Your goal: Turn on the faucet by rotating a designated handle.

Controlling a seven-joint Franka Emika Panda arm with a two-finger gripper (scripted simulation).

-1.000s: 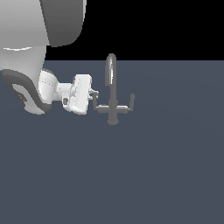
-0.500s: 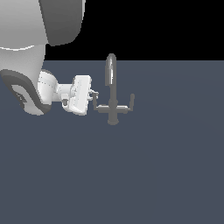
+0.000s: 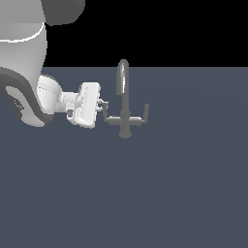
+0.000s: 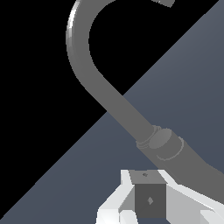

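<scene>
The gripper (image 3: 101, 107) reaches in from the exterior view's left, its fingertips at the faucet's near lever rod (image 3: 104, 111); whether it clamps the rod I cannot tell. Beyond stands the grey faucet (image 3: 124, 104) upright on the dark floor (image 3: 145, 193), spout arching overhead.

A bare simulated test scene, seemingly no real room: flat slate-blue table (image 3: 184, 193), black void behind, one grey faucet (image 3: 124, 104).

A flat slate-blue floor (image 3: 184, 193) stretches back to a plain black backdrop (image 3: 169, 29)
</scene>
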